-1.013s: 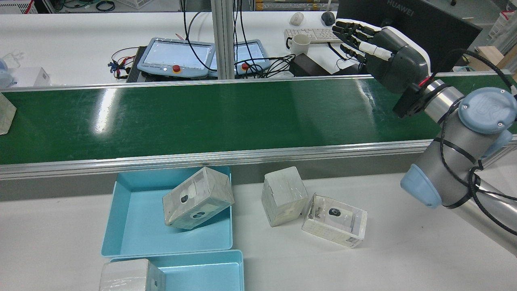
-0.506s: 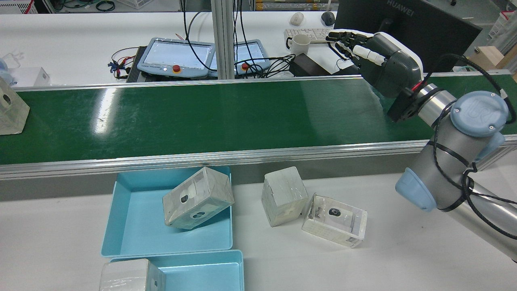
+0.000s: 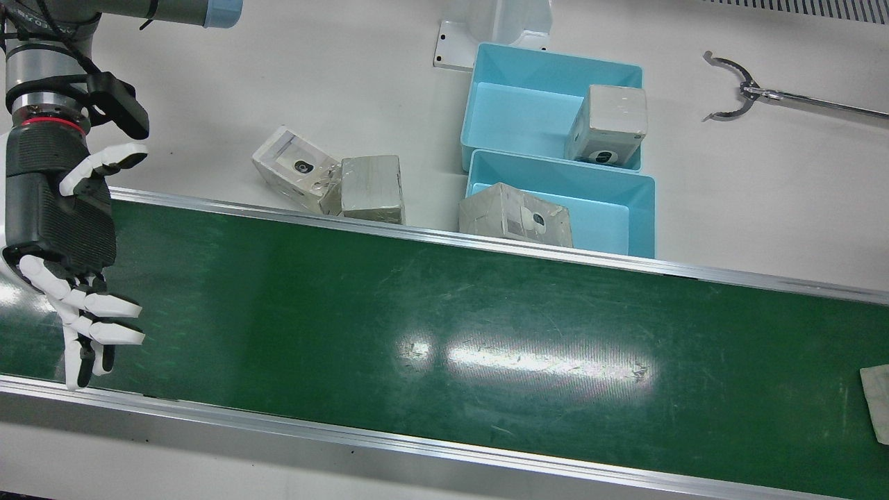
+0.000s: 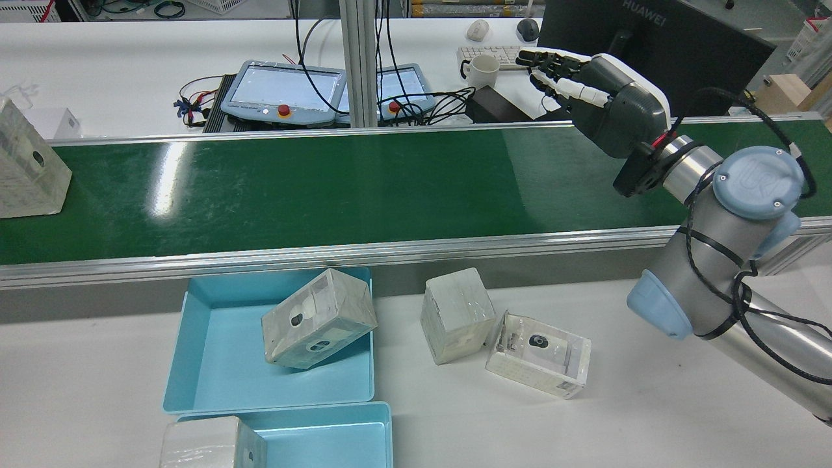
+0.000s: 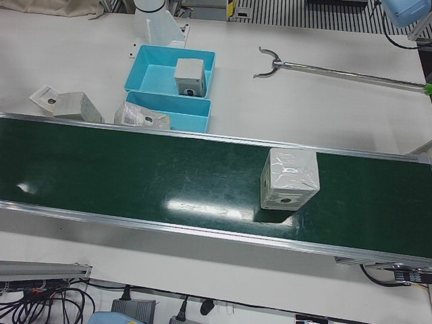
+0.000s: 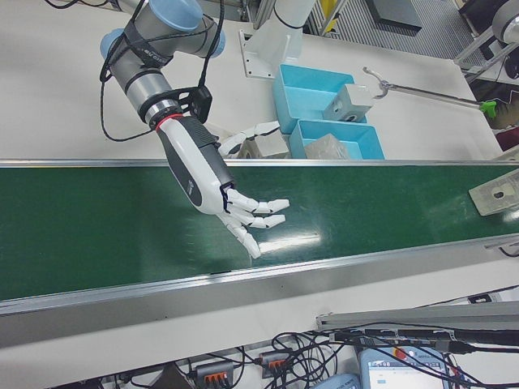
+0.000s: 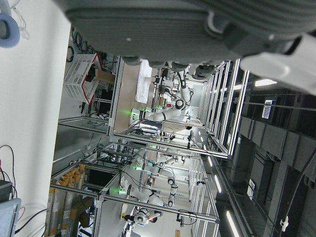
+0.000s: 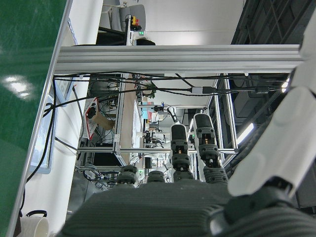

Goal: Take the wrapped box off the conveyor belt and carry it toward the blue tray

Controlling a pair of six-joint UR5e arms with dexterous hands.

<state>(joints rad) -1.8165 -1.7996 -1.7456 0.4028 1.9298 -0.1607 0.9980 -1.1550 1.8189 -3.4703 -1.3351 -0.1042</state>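
Over the far edge of the belt (image 4: 338, 188), at its right end in the rear view, the right hand (image 4: 601, 104) hangs with its fingers (image 6: 263, 212) spread and stretched out, holding nothing. Its palm faces sideways, along the belt toward the box, and the arm (image 4: 728, 247) reaches in from the near right corner. The left hand shows as a dark palm edge (image 7: 197, 29) filling the top of its own camera view; it is spread open.

The wrapped box (image 5: 289, 179) stands upright on the belt at the opposite end, well apart from the right hand, with a round hole on one side face. Beside the belt on the white table (image 4: 650, 416) sit two blue trays (image 3: 632, 208), touching along their long sides. Each holds one wrapped box, the one in the tray nearer the belt tilted (image 4: 318, 318). Just right of the trays in the rear view, two more boxes (image 4: 457, 315) lie touching each other. A metal rod with a forked end (image 3: 729, 87) lies on the table beyond the trays.
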